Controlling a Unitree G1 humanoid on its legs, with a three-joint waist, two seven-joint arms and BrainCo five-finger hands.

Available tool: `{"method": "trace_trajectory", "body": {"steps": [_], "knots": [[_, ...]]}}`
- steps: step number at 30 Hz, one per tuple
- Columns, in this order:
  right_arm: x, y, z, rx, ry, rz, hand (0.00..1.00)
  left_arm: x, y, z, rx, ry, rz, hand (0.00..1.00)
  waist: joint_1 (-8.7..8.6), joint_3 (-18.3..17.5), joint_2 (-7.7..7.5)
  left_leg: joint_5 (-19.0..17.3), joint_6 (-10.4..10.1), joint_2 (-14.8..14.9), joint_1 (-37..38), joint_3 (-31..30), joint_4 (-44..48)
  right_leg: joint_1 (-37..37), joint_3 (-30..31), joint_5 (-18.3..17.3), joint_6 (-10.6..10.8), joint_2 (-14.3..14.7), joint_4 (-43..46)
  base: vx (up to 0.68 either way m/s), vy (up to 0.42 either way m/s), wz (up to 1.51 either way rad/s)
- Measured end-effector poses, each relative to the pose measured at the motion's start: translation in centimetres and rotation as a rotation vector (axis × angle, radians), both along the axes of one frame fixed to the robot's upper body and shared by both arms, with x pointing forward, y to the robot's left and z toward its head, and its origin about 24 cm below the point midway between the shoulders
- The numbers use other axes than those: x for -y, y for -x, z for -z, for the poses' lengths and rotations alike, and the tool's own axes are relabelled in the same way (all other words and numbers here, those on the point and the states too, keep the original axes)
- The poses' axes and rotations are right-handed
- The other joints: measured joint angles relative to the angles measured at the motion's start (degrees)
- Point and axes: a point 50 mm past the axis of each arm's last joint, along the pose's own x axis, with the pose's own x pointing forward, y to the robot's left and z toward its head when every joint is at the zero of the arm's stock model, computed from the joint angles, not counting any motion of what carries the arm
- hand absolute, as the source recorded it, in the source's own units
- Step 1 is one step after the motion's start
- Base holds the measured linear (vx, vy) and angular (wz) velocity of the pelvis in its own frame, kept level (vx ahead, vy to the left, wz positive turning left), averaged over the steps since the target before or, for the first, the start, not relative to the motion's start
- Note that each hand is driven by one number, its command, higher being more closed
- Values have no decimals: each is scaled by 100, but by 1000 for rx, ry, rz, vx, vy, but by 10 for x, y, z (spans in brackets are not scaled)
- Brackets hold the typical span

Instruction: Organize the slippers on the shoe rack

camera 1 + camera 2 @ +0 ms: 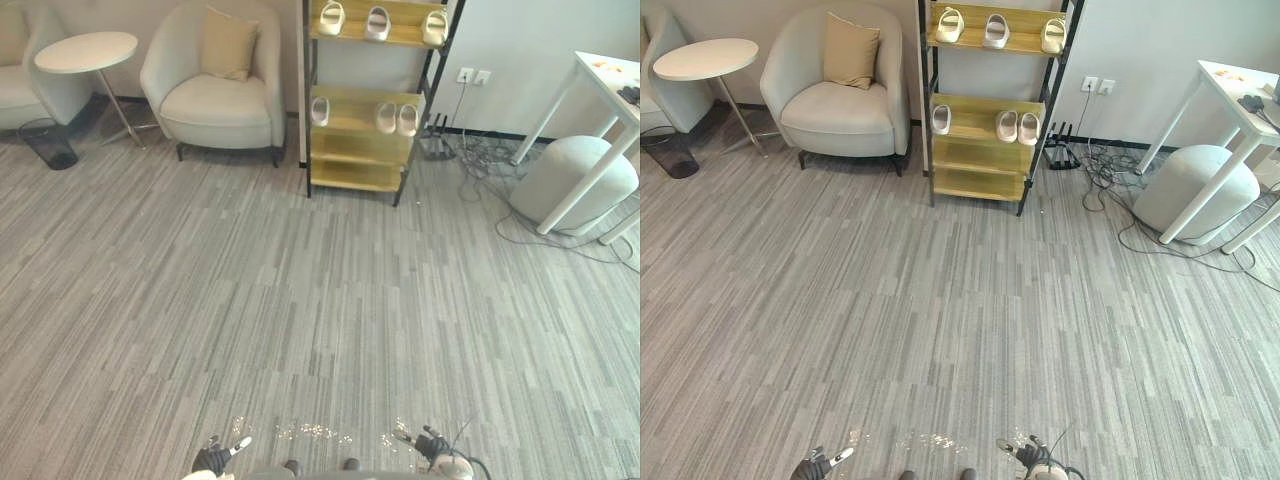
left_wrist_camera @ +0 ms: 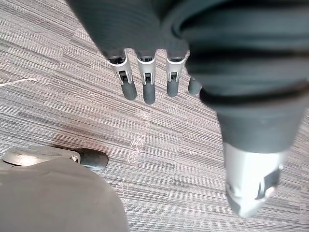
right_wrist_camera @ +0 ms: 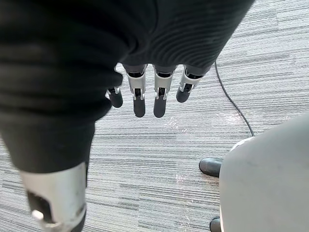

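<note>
Left eye view: shoe rack (image 1: pixel 365 100) stands at far wall, black frame w/ wood shelves. Top slippers (image 1: pixel 377 22), 3 of them, sit spaced across top shelf. Next shelf down has single slipper (image 1: pixel 320 110) at rack's left end and slipper pair (image 1: pixel 386 117) side by side toward its right end. All are pale, flat on soles, long axes front-to-back across shelf; can't tell toe from heel. Armchair (image 1: pixel 215 85) w/ cushion (image 1: pixel 228 45) is just left of rack; round side table (image 1: pixel 86 52) and bin (image 1: pixel 48 143) are further left. Grey striped carpet (image 1: pixel 300 300) runs from rack to left hand (image 1: pixel 215 458) and right hand (image 1: pixel 432 445), both well apart from rack.

Right eye view: same room. Pouf (image 1: pixel 1195 190) sits right of rack, under white table (image 1: pixel 1230 80). Cords (image 1: pixel 1110 165) lie on carpet btwn rack and pouf; wall sockets (image 1: pixel 1095 85) are just right of rack.

Left wrist view: fingers (image 2: pixel 146 79) straight and slightly spread, thumb (image 2: pixel 248 186) well apart; holding nothing, carpet beyond.

Right wrist view: fingers (image 3: pixel 159 94) straight in a row, thumb (image 3: pixel 53 203) apart; nothing held, carpet beyond.
</note>
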Motion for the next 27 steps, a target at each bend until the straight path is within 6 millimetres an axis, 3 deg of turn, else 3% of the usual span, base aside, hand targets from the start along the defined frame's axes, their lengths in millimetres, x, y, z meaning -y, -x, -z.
{"method": "trace_trajectory", "body": {"steps": [4, 6, 7, 9, 12, 13, 15, 16, 17, 18, 20, 21, 22, 23, 24, 25, 27], "knots": [[0, 0, 0, 0, -1, 1, 0, -1, 0, 0, 0, -1, 0, 0, -1, 2, -12, -15, -21, 8, -26, 21, 28, -16, 12, -3, 1, 2, 0, 0, 0, 0], [-2, 0, 0, 2, -6, 2, 0, -2, -1, -1, 3, -5, 0, 0, -1, 27, -52, -201, -109, 21, -179, 61, 357, -12, 34, -62, 5, 1, 2, 2, 1, -3], [-2, -1, 0, 3, -7, 3, 0, -3, -2, -1, 4, -7, 1, 0, -1, 39, -55, -415, -164, 54, -348, 105, 780, 6, 58, -160, -10, 18, 0, 7, 3, -11], [-1, -1, 0, 6, -6, 9, 0, -3, -3, -1, 7, -7, 1, 0, 9, 112, -12, -796, -519, 210, -937, 375, 2265, 102, 124, -312, -140, 75, 2, 8, 11, -28], [9, -4, -2, 17, 5, 46, 0, 4, -5, -1, 16, 13, -6, 0, 104, 262, 245, -533, -677, 555, -1774, 732, 4348, 211, 557, -431, -274, 181, 199, 63, 7, -68], [11, -5, -3, 23, 10, 56, 0, 4, -6, -1, 18, 13, -4, 0, 114, 270, 198, -445, -551, 583, -1955, 748, 4715, 201, 689, -478, -306, 167, 262, 188, 45, -67], [15, -8, -4, 34, 11, 98, 0, 5, -9, -1, 25, 17, -3, 0, 107, 375, 294, -835, -338, 587, -2253, 711, 4926, 187, 879, -562, -371, 76, 378, 183, 94, -58], [17, -7, -4, 35, 12, 136, 0, 7, -12, -1, 35, 20, -4, 0, 112, 445, 260, -927, -363, 448, -2372, 714, 4259, 140, 990, -662, -293, -151, 453, 137, 121, -43], [18, -7, -4, 35, 12, 139, 0, 7, -12, -2, 36, 20, -4, 0, 113, 448, 255, -920, -367, 423, -2376, 713, 4070, 111, 995, -683, -266, -197, 466, 178, 174, -38], [18, -7, -5, 36, 14, 145, 0, 7, -13, -2, 41, 20, -3, 0, 117, 446, 256, -819, -378, 264, -2369, 663, 3050, 37, 1059, -831, -124, -387, 552, 160, 149, -15], [18, -8, -5, 38, 15, 145, 0, 8, -13, -2, 44, 21, -3, 0, 136, 418, 301, -547, -437, 164, -2319, 368, 2031, -22, 1135, -981, 26, -501, 596, 299, 231, -20], [19, -8, -5, 39, 19, 143, 0, 10, -12, -1, 43, 29, -7, 0, 168, 389, 373, -514, -368, 179, -2317, 176, 1772, -56, 1180, -1112, 130, -486, 682, 453, 310, -27], [20, -9, -6, 41, 21, 144, 0, 13, -9, 0, 36, 39, -16, 0, 176, 337, 461, -337, -173, 199, -2398, 117, 2022, -122, 1218, -1450, 258, -502, 1057, 416, 279, -27], [20, -7, -5, 35, 19, 150, 0, 9, -9, -1, 40, 31, -15, 0, 201, 325, 351, -364, -118, 127, -2433, 167, 2239, -172, 1234, -1657, 337, -586, 1368, 373, 224, -33], [12, -2, -2, 27, -4, 160, 0, 2, -9, -3, 39, 12, -14, 0, 291, 264, 122, -648, -33, 21, -2393, 340, 2428, -387, 1286, -1854, 520, -728, 2114, 512, 220, -37], [6, -5, -3, 41, -20, 155, 0, -3, -9, -4, 38, -2, -10, 0, 308, 226, -40, -851, 44, -83, -2186, 423, 2479, -827, 1278, -1920, 682, -857, 3317, 534, 202, -29], [3, -8, -4, 54, -28, 146, 0, -6, -10, -4, 37, -9, -2, 0, 261, 257, -99, -1094, 222, -116, -1783, 461, 2584, -1259, 1322, -1611, 964, -869, 4935, 596, 187, -10]]}}
